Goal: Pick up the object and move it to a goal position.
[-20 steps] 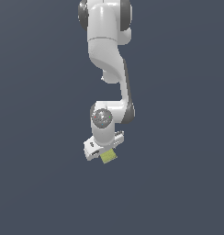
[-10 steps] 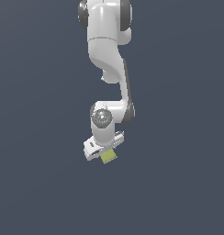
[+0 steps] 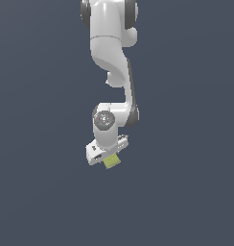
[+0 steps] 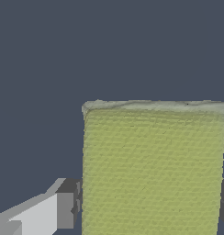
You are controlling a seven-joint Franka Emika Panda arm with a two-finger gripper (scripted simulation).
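Grey backdrop; block (image 3: 111,161) tilted in hand (image 3: 106,156).

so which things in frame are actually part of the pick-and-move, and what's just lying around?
Part of the job:
- yellow-green block, sitting between the fingers
- gripper, shut on the block
- one finger, beside the block's edge

Lying about:
- nothing else visible, only plain dark background; no goal marker shows

A plain dark slate-blue backdrop (image 3: 186,144) fills both views, evenly lit, with no visible wall, floor or furniture edges.
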